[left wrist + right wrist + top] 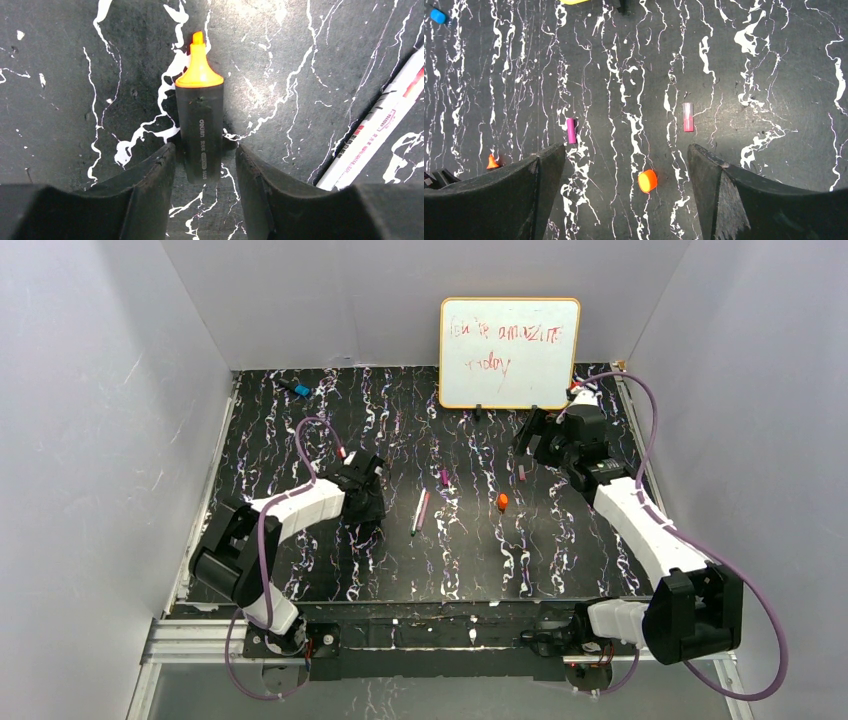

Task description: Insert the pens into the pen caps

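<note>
Left wrist view: the orange-tipped pen (200, 125) is bracketed, unclamped, by the narrowed left gripper (205, 148); closure seems needed next. The right gripper (624, 150) is held wide.

Whiteboard (509, 352) w/ a yellow-orange frame stands upright at the far edge of the tabletop (330, 570), by the rear wall, red handwriting scrawled across it. Tabletop's black w/ white marbled streaks. Small blue bit (301, 390) lies near the far-left corner, a dark piece right beside it, can't tell what. Pale walls (100, 390) on 3 sides, metal rail (190, 642) along the near edge
</note>
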You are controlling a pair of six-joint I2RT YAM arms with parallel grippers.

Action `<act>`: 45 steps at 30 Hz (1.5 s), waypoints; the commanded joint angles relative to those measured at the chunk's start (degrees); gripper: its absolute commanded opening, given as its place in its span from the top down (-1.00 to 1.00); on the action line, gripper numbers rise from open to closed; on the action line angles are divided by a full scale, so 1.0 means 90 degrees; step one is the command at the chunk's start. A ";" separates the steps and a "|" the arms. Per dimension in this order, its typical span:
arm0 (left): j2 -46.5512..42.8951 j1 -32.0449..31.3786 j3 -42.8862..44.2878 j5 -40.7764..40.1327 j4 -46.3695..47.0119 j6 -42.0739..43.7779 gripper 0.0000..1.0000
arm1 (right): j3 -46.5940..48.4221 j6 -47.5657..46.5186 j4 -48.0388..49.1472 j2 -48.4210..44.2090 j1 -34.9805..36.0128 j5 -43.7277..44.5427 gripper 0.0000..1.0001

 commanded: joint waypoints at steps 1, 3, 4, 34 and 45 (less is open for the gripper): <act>-0.0043 -0.0056 -0.0470 -0.0002 -0.0586 -0.0271 0.14 | -0.0055 -0.0030 0.0208 -0.0271 -0.0029 -0.0073 -0.97; -0.0010 -0.0056 -0.0561 0.0002 -0.0576 -0.0311 0.26 | -0.0044 -0.0022 0.0195 -0.0303 -0.0026 -0.0058 -0.97; 0.0032 -0.0056 -0.0619 0.0014 -0.0566 -0.0332 0.35 | -0.0030 -0.0013 0.0191 -0.0326 -0.0028 -0.0036 -0.97; -0.0050 -0.0075 -0.0577 0.0217 -0.0180 0.1078 1.00 | -0.0089 0.0080 0.0115 -0.0359 -0.0013 -0.0677 -0.97; -0.0905 -0.0075 -0.0067 0.1058 0.0320 0.2100 1.00 | -0.0462 0.0086 0.1286 -0.0368 0.0802 -0.1497 -0.97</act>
